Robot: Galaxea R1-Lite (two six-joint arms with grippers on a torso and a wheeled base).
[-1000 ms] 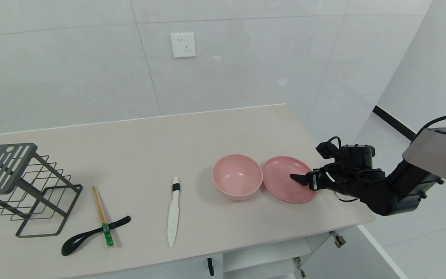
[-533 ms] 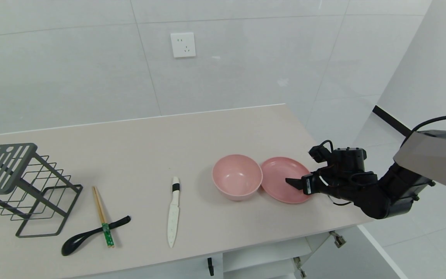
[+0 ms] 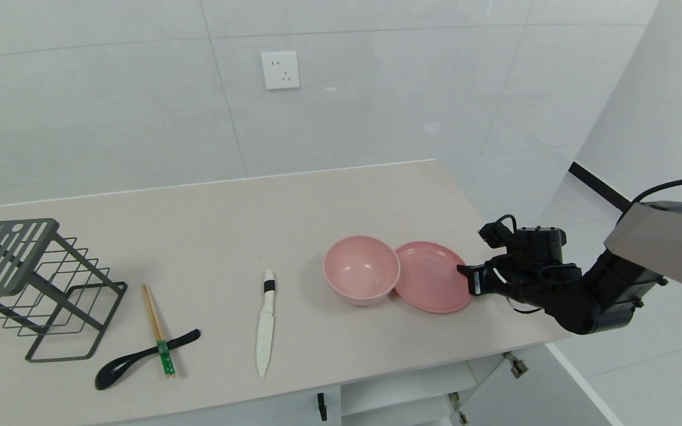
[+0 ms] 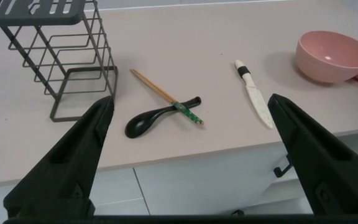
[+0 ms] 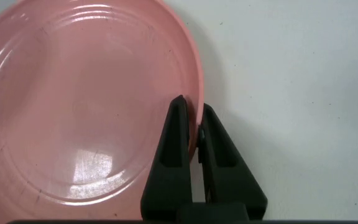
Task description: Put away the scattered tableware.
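Note:
A pink plate (image 3: 427,278) lies on the counter's right part, touching a pink bowl (image 3: 362,269) on its left. My right gripper (image 3: 465,274) is at the plate's right rim; in the right wrist view its fingers (image 5: 178,134) are pinched shut on that rim of the plate (image 5: 86,106). A white knife (image 3: 266,322) lies in the middle. Further left, wooden chopsticks (image 3: 156,328) lie across a black spoon (image 3: 140,358). My left gripper (image 4: 189,99) hangs open in front of the counter's front edge, nothing between its fingers, looking onto the spoon (image 4: 154,119) and knife (image 4: 253,93).
A dark wire rack (image 3: 27,278) stands at the counter's left end. The counter's right edge (image 3: 495,248) runs close beside the plate. Bare counter stretches behind the tableware up to the tiled wall. A cabinet handle (image 3: 321,407) shows under the front edge.
My right gripper came down a little at the plate's right rim and closed on it. The plate slid slightly left against the bowl.

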